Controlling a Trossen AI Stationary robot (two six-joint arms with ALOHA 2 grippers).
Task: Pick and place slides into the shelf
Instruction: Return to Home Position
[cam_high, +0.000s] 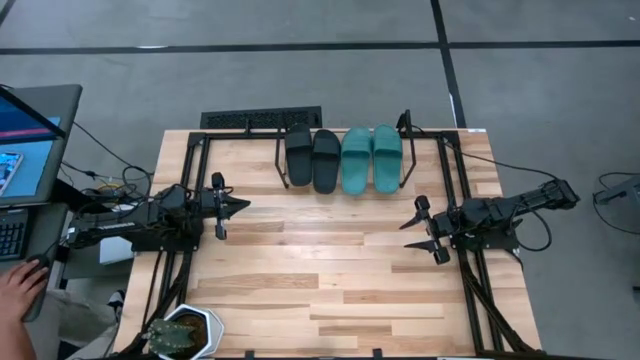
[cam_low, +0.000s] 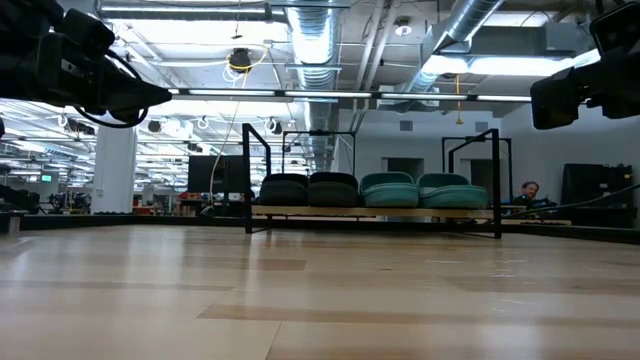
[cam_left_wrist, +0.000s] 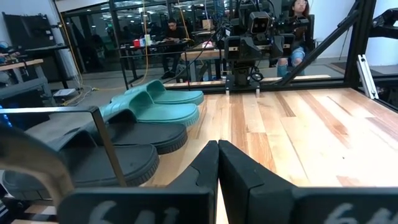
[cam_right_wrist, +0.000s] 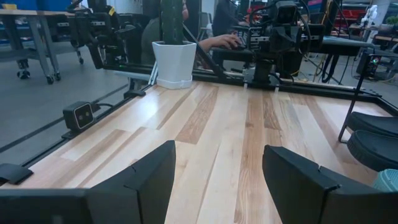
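The left pincer (cam_high: 243, 205) is clenched empty and the right pincer (cam_high: 415, 232) released, each hovering near its own side of the tabletop (cam_high: 330, 290), well apart from the four slides (cam_high: 343, 158) side by side on the shelf (cam_high: 281, 165) at the far edge.

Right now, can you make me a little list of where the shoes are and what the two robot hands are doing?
black slides: two, side by side on the shelf
teal slides: two, next to the black pair on the same shelf
shelf place: far edge of the table
slides off the shelf: none in view
left gripper: shut, holding nothing, above the table's left side
right gripper: open, holding nothing, above the table's right side
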